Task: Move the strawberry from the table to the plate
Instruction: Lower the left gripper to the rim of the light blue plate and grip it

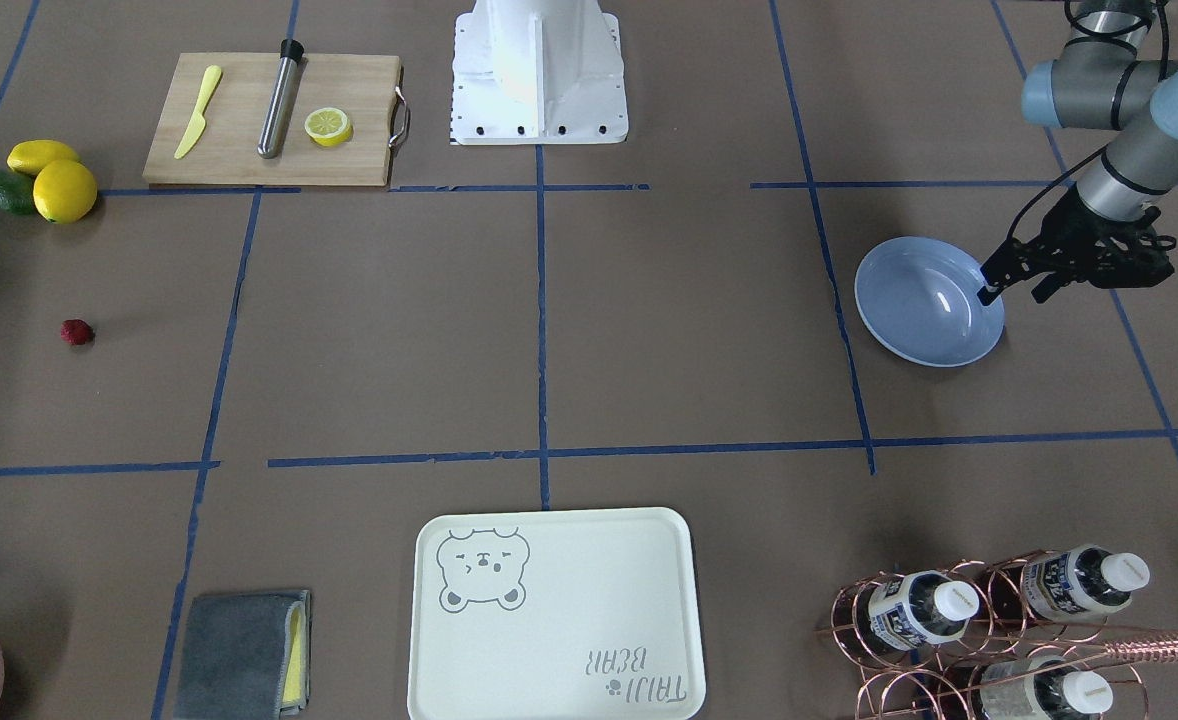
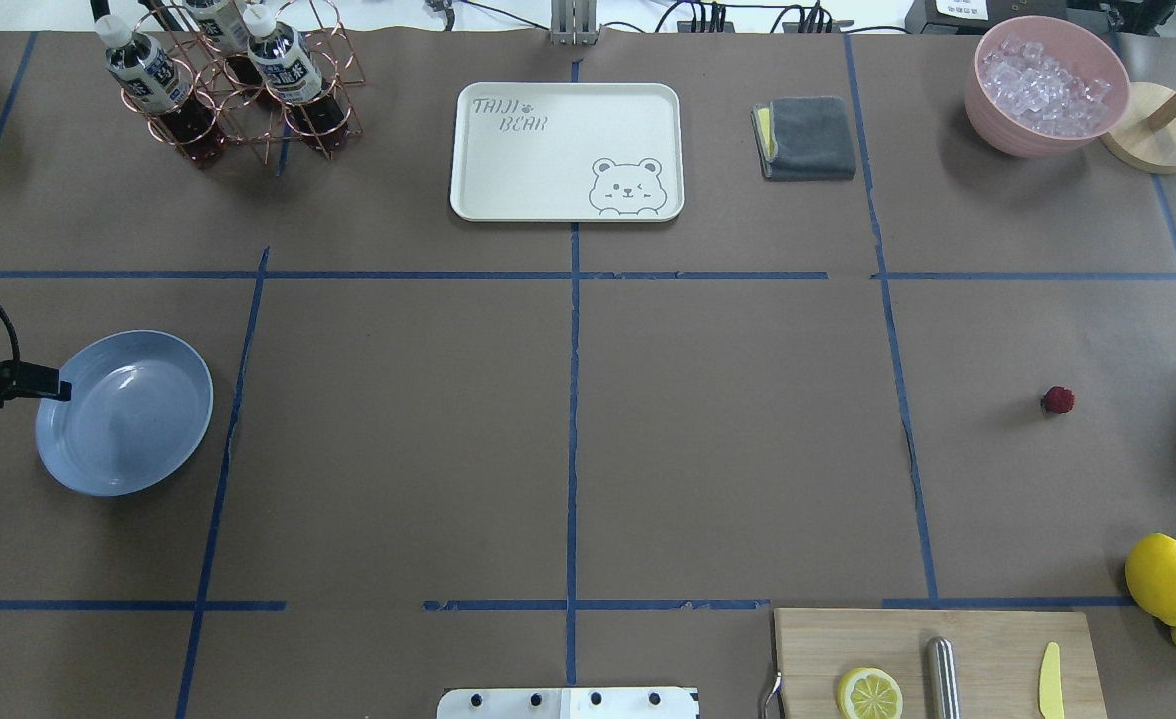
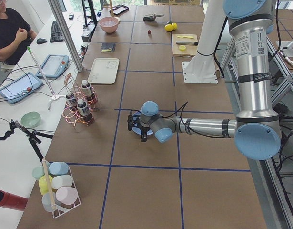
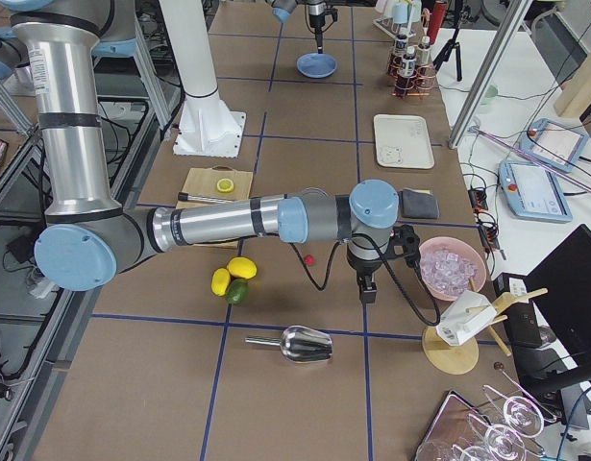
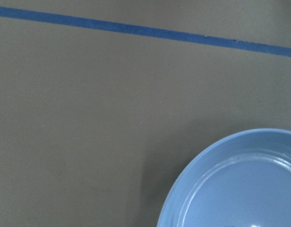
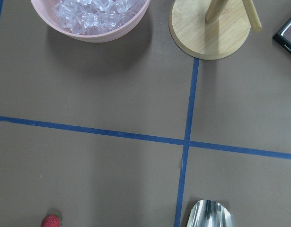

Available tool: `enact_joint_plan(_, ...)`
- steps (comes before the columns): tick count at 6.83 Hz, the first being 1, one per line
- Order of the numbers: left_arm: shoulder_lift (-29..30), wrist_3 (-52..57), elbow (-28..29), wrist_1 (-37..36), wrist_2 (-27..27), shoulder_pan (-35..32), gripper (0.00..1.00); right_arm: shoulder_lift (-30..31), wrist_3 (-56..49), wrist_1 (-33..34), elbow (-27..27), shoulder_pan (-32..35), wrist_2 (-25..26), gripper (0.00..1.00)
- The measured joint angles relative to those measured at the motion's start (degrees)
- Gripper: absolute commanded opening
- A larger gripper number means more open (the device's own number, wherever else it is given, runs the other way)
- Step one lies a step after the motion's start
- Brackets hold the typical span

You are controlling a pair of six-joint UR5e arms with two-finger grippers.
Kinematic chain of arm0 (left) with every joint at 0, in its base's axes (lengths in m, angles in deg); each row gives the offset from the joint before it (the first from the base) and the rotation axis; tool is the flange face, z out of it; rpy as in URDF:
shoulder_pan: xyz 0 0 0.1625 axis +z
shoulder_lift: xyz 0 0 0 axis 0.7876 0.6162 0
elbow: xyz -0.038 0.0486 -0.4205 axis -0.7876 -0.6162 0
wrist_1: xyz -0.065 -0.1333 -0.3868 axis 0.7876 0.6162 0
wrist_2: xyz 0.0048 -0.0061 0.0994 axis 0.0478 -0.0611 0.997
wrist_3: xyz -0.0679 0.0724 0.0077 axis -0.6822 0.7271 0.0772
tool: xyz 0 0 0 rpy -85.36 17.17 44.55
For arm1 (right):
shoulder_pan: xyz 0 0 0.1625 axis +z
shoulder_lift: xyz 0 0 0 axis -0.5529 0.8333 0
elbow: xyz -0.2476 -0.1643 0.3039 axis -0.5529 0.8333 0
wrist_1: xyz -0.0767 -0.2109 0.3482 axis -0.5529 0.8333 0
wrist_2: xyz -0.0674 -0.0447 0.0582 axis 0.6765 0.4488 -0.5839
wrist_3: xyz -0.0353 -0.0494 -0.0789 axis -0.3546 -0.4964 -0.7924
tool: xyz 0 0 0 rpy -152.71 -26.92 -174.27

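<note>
The strawberry (image 1: 77, 332) is a small dark-red berry lying alone on the table (image 1: 649, 330), far from the plate; it also shows in the overhead view (image 2: 1057, 400) and at the bottom edge of the right wrist view (image 6: 51, 221). The pale blue plate (image 1: 914, 320) sits empty at the table's other end (image 2: 129, 429). My left gripper (image 1: 1014, 293) hangs open at the plate's outer rim, one finger over the edge, holding nothing. My right gripper (image 4: 366, 288) hangs over the table between the strawberry (image 4: 310, 258) and the ice bowl; it is open.
Two lemons (image 1: 64, 190) and an avocado (image 1: 4, 190) lie near the strawberry. A cutting board (image 1: 274, 120) holds a knife and a lemon half. A bear-print tray (image 1: 554, 615), grey cloth (image 1: 239, 655), bottle rack (image 1: 989, 630), ice bowl (image 2: 1045, 85) and metal scoop (image 4: 300, 344) stand around.
</note>
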Motion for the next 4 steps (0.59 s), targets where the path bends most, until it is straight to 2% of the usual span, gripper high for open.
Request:
enact_joint_plan(1,0.03,-0.01,0.36,0.06,0.74,0.87,0.52,0.0,0.04,0.0,-0.01,-0.17,-0.03,1.0)
enact_joint_plan(2,0.03,0.01,0.53,0.09,1.0,1.22,0.48,0.0,0.09,0.0,-0.05,-0.22,-0.07,1.0)
enact_joint_plan(4,0.04,0.09,0.7,0.08,1.11,1.42,0.47,-0.02,0.12,0.0,-0.13,-0.31,-0.1,1.0)
